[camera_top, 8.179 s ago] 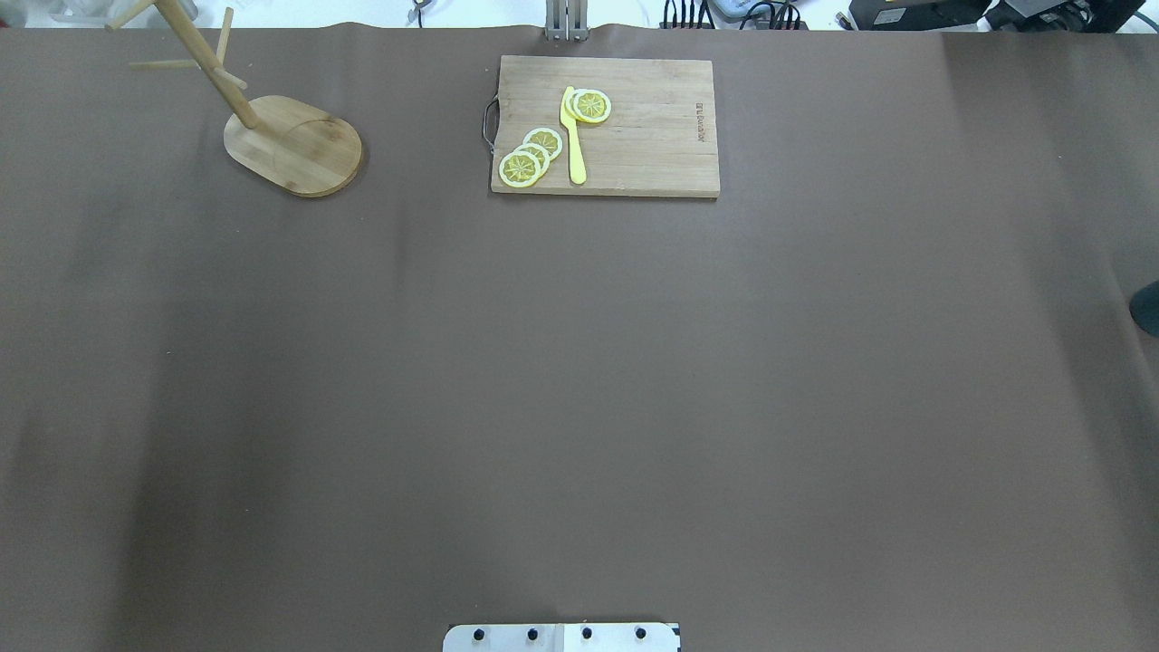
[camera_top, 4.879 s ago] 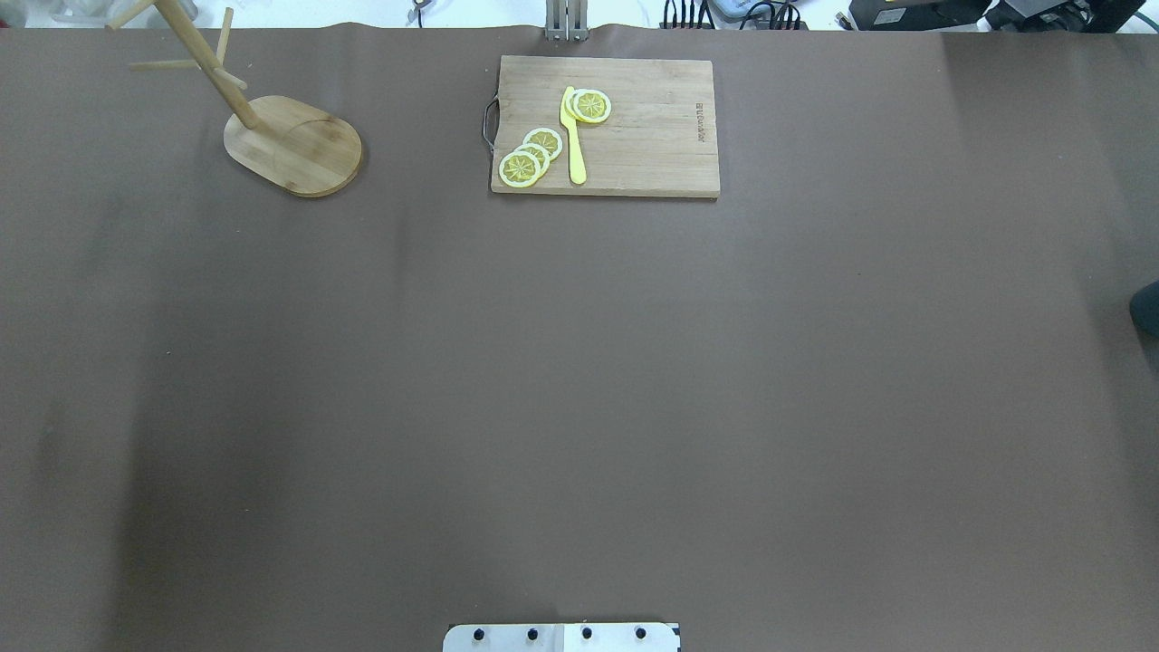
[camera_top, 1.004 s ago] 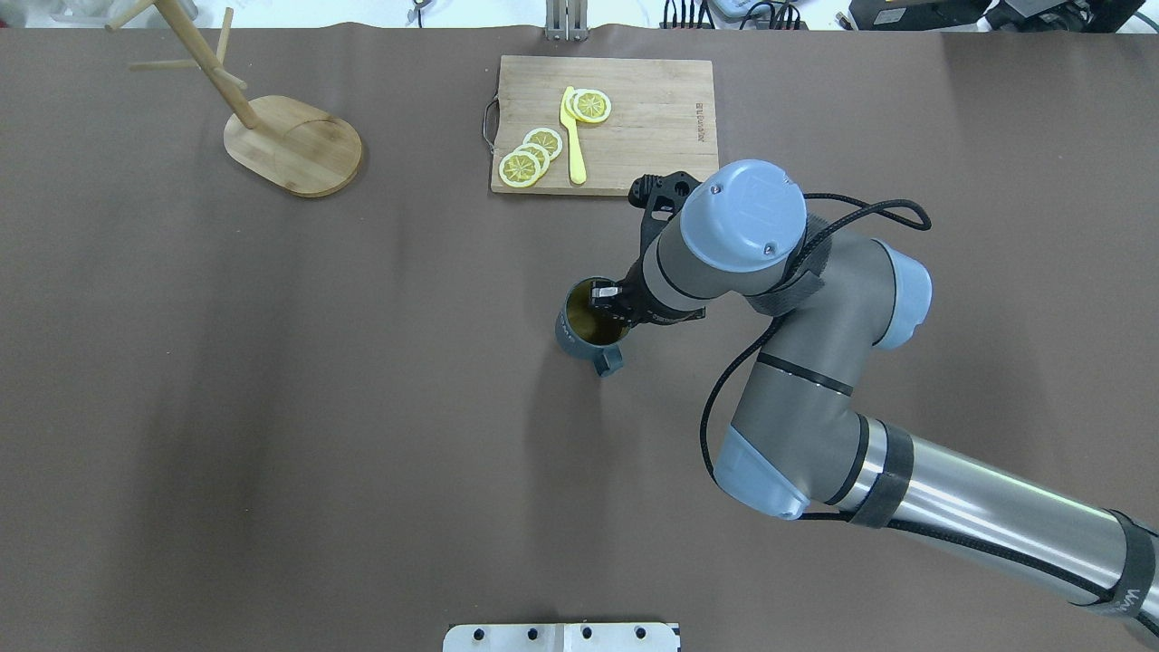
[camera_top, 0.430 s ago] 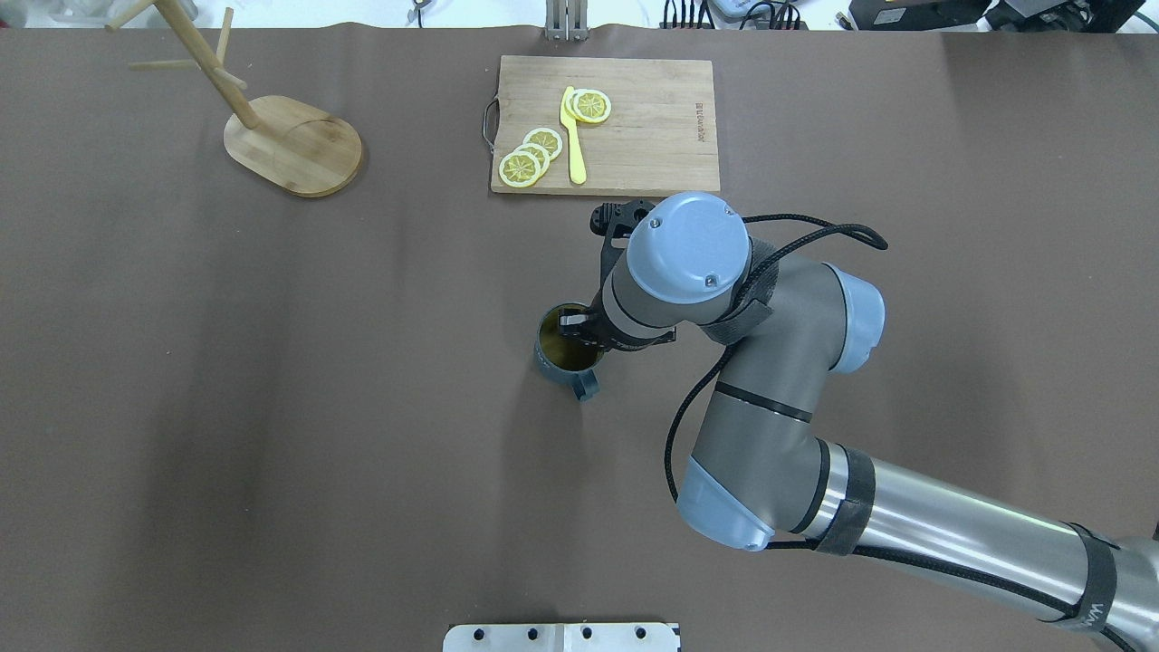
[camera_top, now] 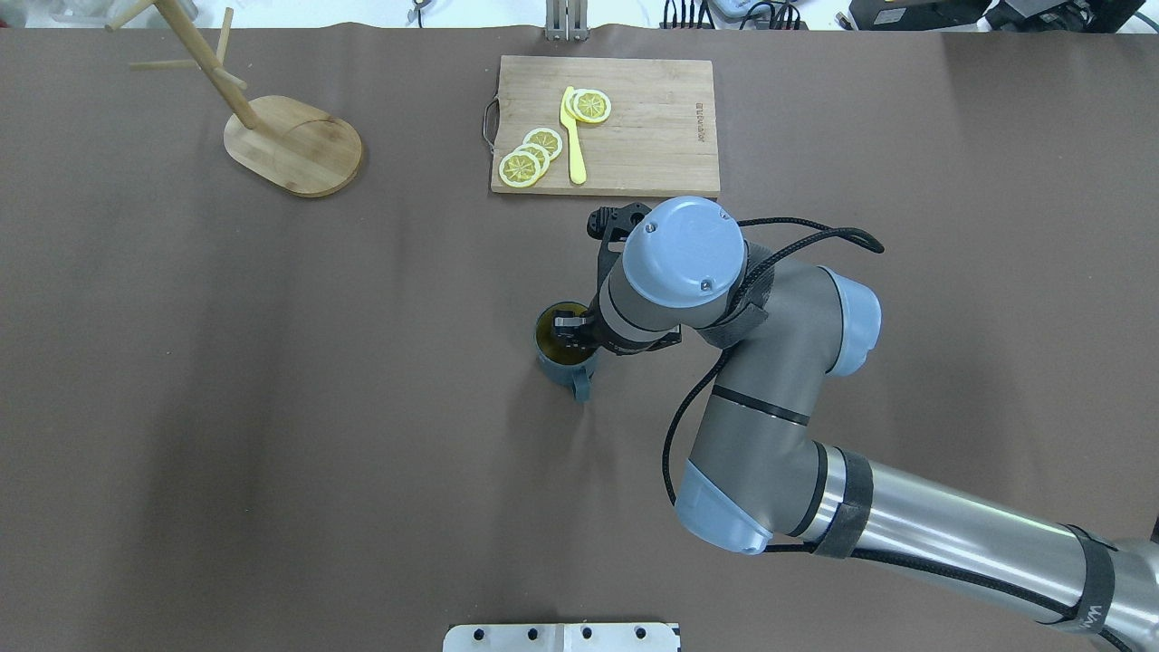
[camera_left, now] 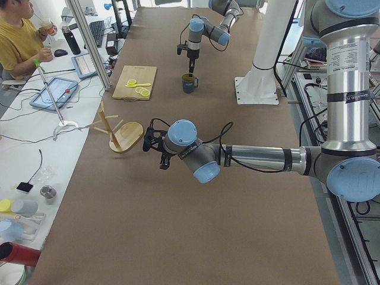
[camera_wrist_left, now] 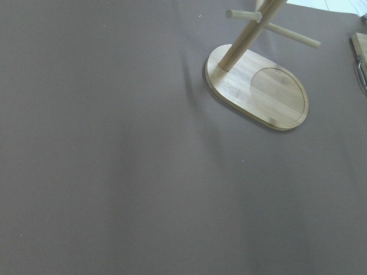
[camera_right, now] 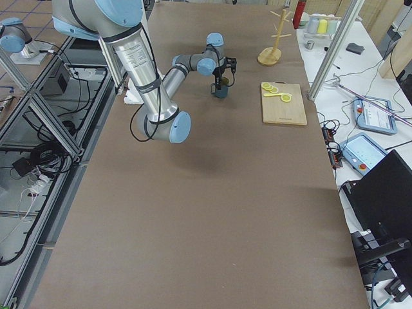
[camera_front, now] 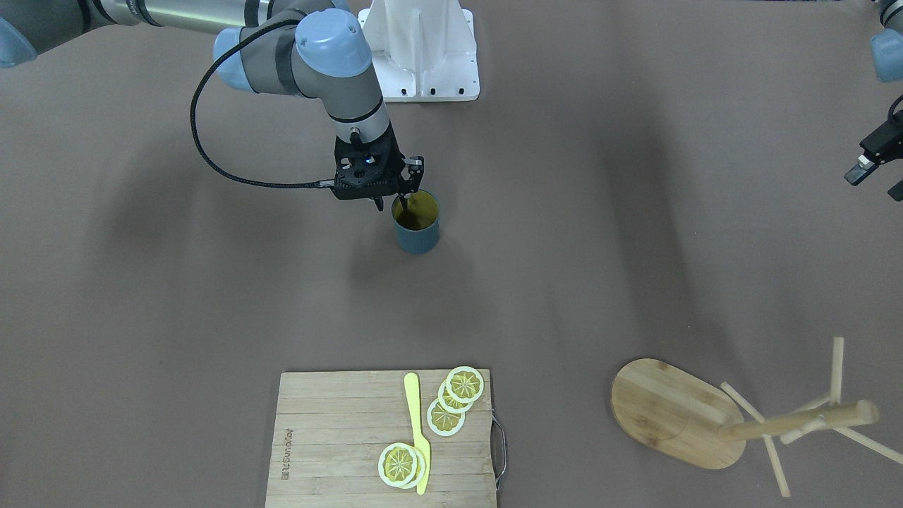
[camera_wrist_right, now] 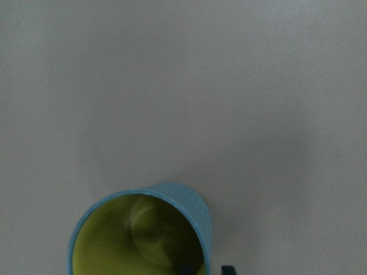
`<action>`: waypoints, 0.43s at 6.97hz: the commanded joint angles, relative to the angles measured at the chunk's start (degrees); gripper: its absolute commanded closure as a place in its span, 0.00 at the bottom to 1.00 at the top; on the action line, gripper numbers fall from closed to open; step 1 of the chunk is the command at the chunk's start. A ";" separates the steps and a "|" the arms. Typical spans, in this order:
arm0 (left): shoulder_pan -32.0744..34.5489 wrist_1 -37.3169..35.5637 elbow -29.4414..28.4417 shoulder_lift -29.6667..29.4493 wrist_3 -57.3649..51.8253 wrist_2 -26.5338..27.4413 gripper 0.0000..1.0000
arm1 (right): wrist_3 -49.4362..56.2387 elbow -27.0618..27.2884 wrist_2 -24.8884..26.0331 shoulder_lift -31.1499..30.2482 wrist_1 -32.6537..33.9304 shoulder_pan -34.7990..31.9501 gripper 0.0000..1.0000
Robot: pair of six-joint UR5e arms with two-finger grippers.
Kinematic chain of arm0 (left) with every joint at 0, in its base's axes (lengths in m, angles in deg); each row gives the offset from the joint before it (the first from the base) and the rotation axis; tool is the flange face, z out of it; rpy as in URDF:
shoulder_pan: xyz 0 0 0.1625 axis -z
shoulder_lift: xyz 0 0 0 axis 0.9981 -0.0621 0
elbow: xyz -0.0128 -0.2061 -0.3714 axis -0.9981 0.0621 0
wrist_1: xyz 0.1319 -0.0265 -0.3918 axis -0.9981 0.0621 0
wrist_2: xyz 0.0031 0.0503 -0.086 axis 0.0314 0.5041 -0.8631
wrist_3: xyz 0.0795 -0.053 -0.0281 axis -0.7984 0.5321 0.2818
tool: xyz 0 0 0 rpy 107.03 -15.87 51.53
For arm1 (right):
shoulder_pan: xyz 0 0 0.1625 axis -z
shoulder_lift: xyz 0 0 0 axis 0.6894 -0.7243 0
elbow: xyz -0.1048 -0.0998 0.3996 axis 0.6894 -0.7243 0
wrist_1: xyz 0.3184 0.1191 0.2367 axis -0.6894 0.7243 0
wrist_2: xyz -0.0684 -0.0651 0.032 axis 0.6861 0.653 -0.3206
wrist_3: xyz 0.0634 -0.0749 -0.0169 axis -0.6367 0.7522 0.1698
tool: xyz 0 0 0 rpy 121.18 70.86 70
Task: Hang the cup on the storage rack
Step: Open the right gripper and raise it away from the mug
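Right fingers [camera_top: 567, 323] are opening around the wall of the cup [camera_front: 417, 229].
I am noting one finger reaching inside the olive interior and the other just outside, narrow across the wall. The cup is standing upright on the worktop directly beneath them, its handle pointing toward the robot's base. The left fingers [camera_front: 858, 171] are hovering spread wide above the worktop [camera_top: 272, 407], near the storage rack [camera_top: 299, 149], which is standing well apart from the right fingers.
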 commanded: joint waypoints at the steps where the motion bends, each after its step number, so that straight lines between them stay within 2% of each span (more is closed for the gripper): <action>1: -2.64 0.09 0.99 -1.95 2.88 -0.92 0.02 | 0.39 2.56 -4.46 -0.83 0.02 -4.44 0.00; 2: -3.96 0.35 2.91 -5.96 11.70 -0.40 0.02 | 1.00 4.57 -8.94 -3.45 -0.06 -8.74 0.00; 3: -6.84 0.87 6.32 -6.61 12.48 2.39 0.02 | 2.49 7.46 -10.63 -7.56 -0.32 -11.74 0.00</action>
